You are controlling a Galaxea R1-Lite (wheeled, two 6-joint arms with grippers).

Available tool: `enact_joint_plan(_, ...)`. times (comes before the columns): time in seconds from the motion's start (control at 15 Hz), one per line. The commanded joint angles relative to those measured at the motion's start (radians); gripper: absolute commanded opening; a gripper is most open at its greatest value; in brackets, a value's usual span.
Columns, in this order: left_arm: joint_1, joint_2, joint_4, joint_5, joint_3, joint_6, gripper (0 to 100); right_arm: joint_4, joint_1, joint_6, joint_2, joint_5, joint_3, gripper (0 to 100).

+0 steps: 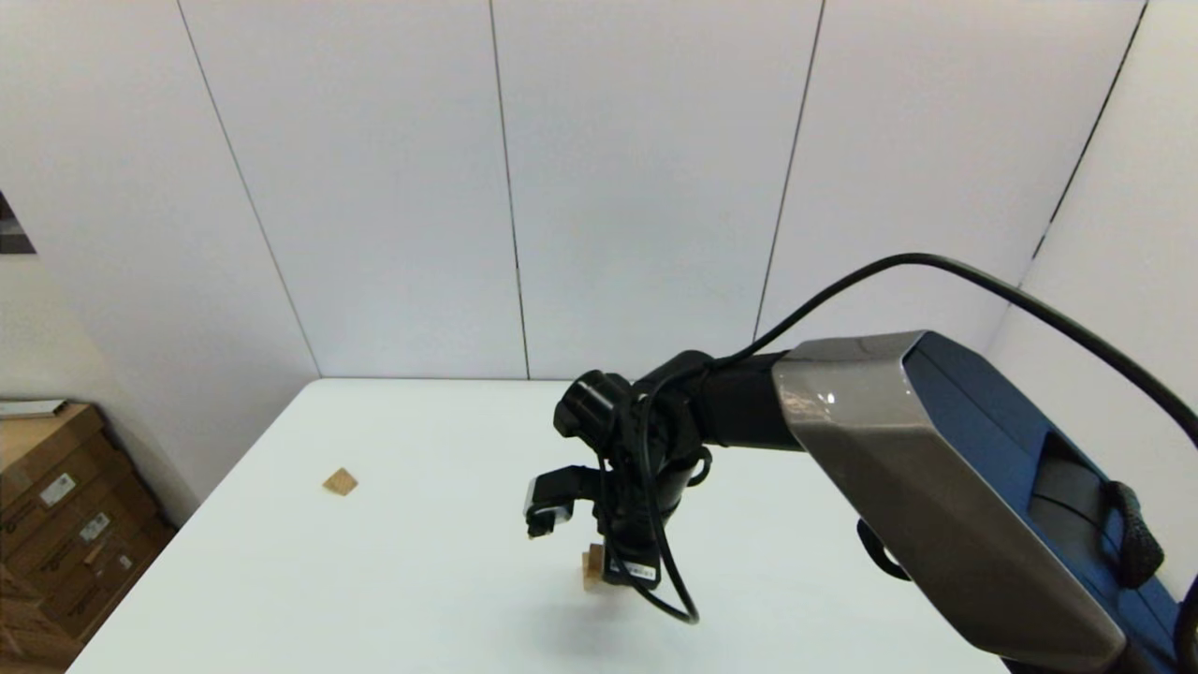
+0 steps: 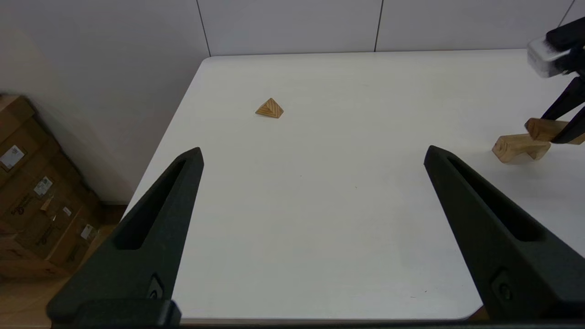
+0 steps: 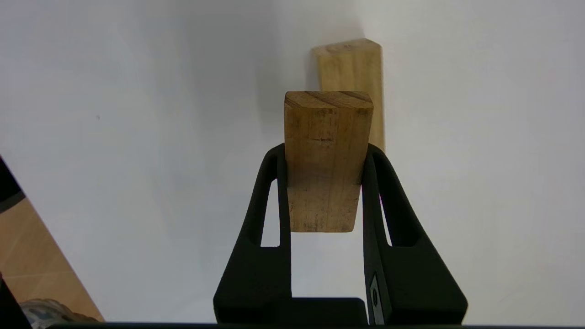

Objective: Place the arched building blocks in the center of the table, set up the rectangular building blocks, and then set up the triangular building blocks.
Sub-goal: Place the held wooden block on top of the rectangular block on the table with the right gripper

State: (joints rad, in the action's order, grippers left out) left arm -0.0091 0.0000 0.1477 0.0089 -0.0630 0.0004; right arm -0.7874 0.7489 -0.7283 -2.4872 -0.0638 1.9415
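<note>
My right gripper [image 3: 324,153] is shut on the rectangular block [image 3: 327,160], a solid light-brown bar held over the middle of the table [image 1: 393,562]. The arched block [image 3: 352,64] lies just beneath and beyond it. In the left wrist view the bar [image 2: 544,129] sits at the arch's [image 2: 518,147] top; I cannot tell if they touch. In the head view the right gripper [image 1: 613,562] points down with wood showing beside it. The triangular block [image 1: 340,481], a small tan wedge [image 2: 269,108], lies alone at the far left. My left gripper [image 2: 314,150] is open and points level across the table from its near edge.
Cardboard boxes [image 1: 56,524] stand on the floor off the table's left edge. White wall panels [image 1: 599,187] close the far side. The right arm's black cable [image 1: 669,571] loops down near the held block.
</note>
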Motion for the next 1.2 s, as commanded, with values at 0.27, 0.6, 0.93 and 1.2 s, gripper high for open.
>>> enact_joint_plan(0.27, 0.000, 0.002, 0.001, 0.000, 0.000, 0.000, 100, 0.028, -0.010, 0.009, -0.044, -0.001, 0.004, 0)
enact_joint_plan(0.6, 0.000, 0.002, 0.001, 0.000, 0.000, 0.000, 100, 0.037, -0.013, 0.033, -0.042, 0.001, 0.007, 0)
enact_joint_plan(0.93, 0.000, 0.002, 0.001, 0.000, 0.000, 0.000, 100, 0.066, -0.010, 0.049, -0.044, 0.001, 0.007, 0)
enact_joint_plan(1.2, 0.000, 0.002, 0.001, 0.000, 0.000, 0.000, 100, 0.066, -0.006, 0.049, -0.045, 0.001, 0.007, 0)
